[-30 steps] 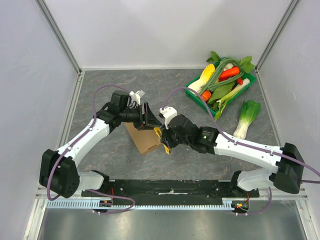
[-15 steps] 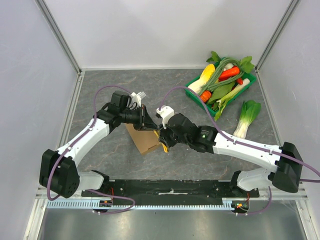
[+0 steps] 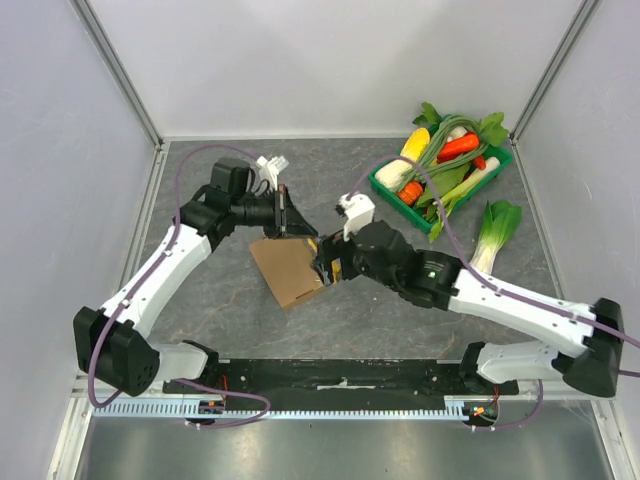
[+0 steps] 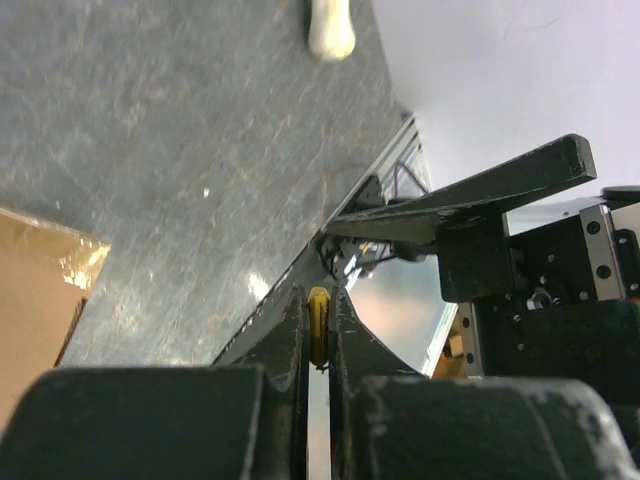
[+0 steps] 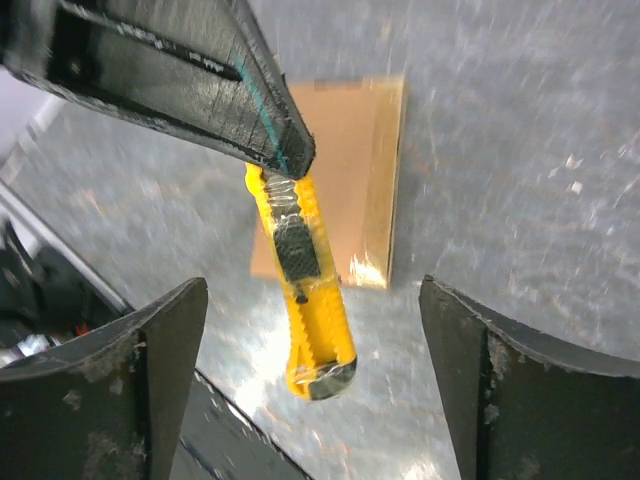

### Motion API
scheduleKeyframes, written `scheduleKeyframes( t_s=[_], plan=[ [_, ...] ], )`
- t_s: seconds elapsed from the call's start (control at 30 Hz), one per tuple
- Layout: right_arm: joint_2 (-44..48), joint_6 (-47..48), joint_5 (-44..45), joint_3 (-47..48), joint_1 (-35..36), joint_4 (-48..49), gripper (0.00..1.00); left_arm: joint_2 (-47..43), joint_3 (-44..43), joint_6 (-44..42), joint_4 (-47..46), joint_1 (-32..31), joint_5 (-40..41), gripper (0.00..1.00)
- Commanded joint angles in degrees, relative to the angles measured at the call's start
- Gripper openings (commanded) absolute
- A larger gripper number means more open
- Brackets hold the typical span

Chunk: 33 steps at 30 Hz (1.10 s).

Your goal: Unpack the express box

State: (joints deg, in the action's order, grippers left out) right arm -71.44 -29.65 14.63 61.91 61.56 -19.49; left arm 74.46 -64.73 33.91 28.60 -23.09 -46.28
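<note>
The express box (image 3: 285,272) lies flat on the table (image 3: 330,170), closed, and a strip of shiny tape catches the light along one edge. Both arms have their heads over it.

The left tool (image 4: 318,305) hangs above the far edge of the box. Its fingers are pressed together on a yellow utility knife (image 5: 305,300), and from its own wrist camera the knife shows only as a thin yellow sliver between them. The knife dangles handle-down over the right-hand edge of the box, clear of the cardboard.

The right tool (image 3: 326,266) sits just off that same right edge. Its fingers are spread wide to either side of the knife and are not touching it.

I'd say this is the step of getting the cutter ready. The box hasn't been opened and nothing has been slit.

Next, the right tool has to take the knife from the left one; then the cutting end has to come down onto the taped seam and run along it. The grip on the handle looks slim for that, so it may need firming up first. The left tool, once free, could press on the box to keep it from sliding. I can't tell from here whether the blade is out.
</note>
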Motion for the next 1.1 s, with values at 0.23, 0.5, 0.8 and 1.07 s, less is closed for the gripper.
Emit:
scheduleKeyframes(
  t_s=[0.23,0.5,0.8,1.07],
  plan=[
    [13.0,-16.6,10.9,-1.4,-0.3,23.3,0.98,-5.7,-14.5,10.9,-12.5,2.4,4.4,0.02],
    [12.8,-19.0,11.5,-1.3,-0.4,35.1,0.98,-12.5,-12.5,24.8,-30.3,2.4,9.4,0.02],
    [13.2,-15.0,11.6,0.3,-0.4,37.8,0.98,-18.6,-9.8,25.9,-33.0,2.4,15.3,0.02],
    [14.4,-12.7,8.8,0.0,-0.3,41.0,0.98,-20.7,-8.9,26.9,-33.6,2.4,17.7,0.02]
  ],
)
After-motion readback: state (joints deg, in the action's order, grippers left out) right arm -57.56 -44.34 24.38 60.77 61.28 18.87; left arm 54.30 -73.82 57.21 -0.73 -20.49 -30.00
